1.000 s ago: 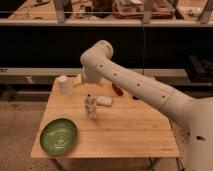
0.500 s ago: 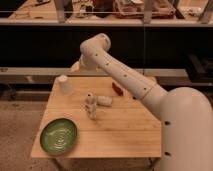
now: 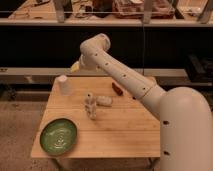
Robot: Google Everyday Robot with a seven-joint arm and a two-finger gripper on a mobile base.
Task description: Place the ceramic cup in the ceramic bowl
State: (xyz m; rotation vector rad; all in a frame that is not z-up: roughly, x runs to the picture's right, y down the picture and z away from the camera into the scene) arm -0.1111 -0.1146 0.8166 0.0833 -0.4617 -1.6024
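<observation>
The ceramic cup (image 3: 64, 85), small and white, stands mouth down at the far left corner of the wooden table (image 3: 125, 132). The ceramic bowl (image 3: 58, 136), wide, green and ringed inside, lies at the table's near left corner with nothing in it. My white arm (image 3: 125, 75) rises from the lower right to a bend (image 3: 95, 50) above the table's far edge, right of the cup. The gripper is hidden behind that bend. It stands open, and both cup and bowl rest untouched on the table.
A pale knobbly figurine (image 3: 90, 107) stands mid-table beside a lying white cylinder (image 3: 104, 101). A reddish-brown object (image 3: 117, 89) lies under the arm. A yellow shape (image 3: 75, 66) shows by the bend. A dark shelf unit stands behind.
The robot's body has come further in from the right and the bend of the arm has shifted slightly. The cup, bowl and other objects have not moved.
</observation>
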